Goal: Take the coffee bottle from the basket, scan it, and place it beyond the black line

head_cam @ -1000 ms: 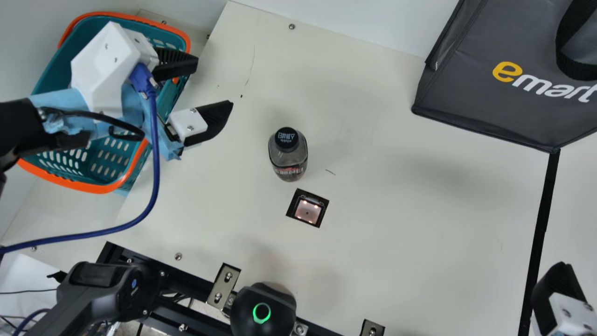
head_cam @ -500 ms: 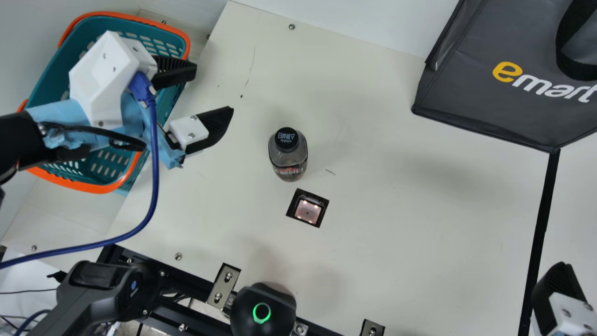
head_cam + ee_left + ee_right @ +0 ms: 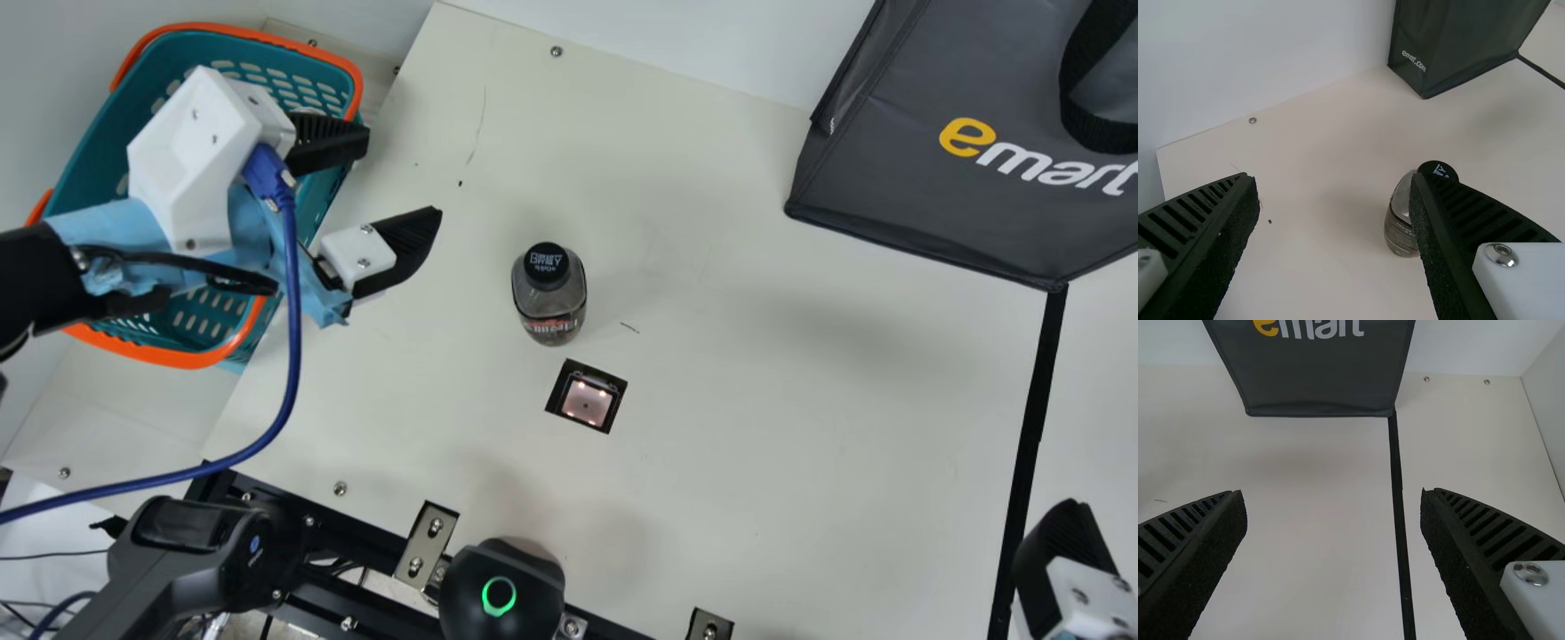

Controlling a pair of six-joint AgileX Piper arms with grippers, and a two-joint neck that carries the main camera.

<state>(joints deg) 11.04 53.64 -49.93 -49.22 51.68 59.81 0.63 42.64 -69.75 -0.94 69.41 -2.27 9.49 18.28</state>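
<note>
In the main view, the basket (image 3: pixel 182 358) at ten o'clock is of smooth plastic. At two o'clock, the bag (image 3: pixel 898 187) looks like matt cloth. The bottle (image 3: pixel 548 300) has a glossy, see-through body. At seven o'clock, the bracket (image 3: pixel 426 545) is shiny metal.

White angular housing (image 3: pixel 182 164), pale-blue wrapping (image 3: pixel 116 233), blue cable (image 3: pixel 292 356), black ribbed fingers (image 3: pixel 331 144), screws (image 3: pixel 1502 249)

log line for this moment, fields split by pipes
coffee bottle upright near scanner, unheld, short of black line | left gripper open near basket | right gripper open, empty
</note>
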